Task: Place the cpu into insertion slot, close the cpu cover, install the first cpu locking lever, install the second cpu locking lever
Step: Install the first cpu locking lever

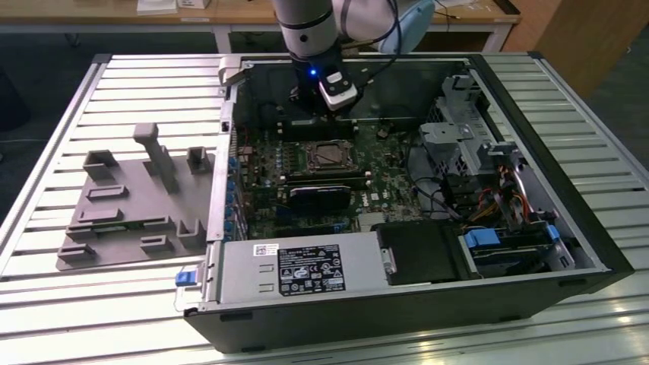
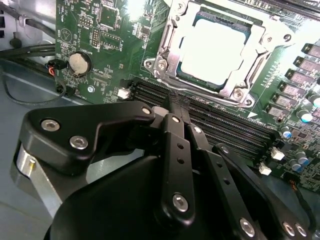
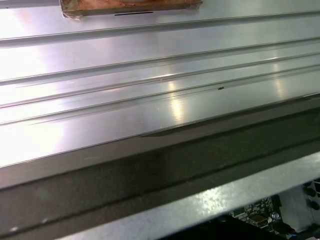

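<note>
Pale silver cpu [image 2: 212, 47], flat and square, framed by the cpu cover [image 2: 171, 47]; tool [image 2: 177, 103] pressed together.

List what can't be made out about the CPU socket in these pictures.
Pale silver square cpu: second wrist view, glare whites out its top.
Thin silvery cpu cover: same view, latching unclear in glare.
Small square insertion slot: exterior view, too small for detail.
Green circuit board: first wrist view, cut off by the edge.
</note>
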{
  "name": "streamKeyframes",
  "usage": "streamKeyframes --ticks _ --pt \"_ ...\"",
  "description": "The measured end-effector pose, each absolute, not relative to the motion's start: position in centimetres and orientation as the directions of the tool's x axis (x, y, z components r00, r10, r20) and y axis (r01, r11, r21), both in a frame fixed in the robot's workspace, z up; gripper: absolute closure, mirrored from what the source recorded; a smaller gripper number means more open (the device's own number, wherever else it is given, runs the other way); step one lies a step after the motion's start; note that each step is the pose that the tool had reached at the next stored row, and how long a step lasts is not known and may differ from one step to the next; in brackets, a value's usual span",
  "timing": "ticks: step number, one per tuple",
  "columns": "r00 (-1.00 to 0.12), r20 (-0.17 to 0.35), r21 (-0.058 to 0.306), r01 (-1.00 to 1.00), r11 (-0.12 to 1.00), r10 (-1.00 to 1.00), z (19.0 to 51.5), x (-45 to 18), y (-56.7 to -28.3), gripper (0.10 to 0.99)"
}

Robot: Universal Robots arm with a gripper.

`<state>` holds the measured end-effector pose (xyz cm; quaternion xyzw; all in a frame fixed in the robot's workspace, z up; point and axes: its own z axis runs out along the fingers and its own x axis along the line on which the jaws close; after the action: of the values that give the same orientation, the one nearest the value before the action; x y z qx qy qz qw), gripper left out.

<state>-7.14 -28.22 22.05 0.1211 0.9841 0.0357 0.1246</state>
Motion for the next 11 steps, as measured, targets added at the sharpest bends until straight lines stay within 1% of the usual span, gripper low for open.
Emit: streamKeyframes --ticks 11 --pt "-0.938 -0.237 0.098 0.234 0.967 0.252 22.05 -7.06 -28.83 0.984"
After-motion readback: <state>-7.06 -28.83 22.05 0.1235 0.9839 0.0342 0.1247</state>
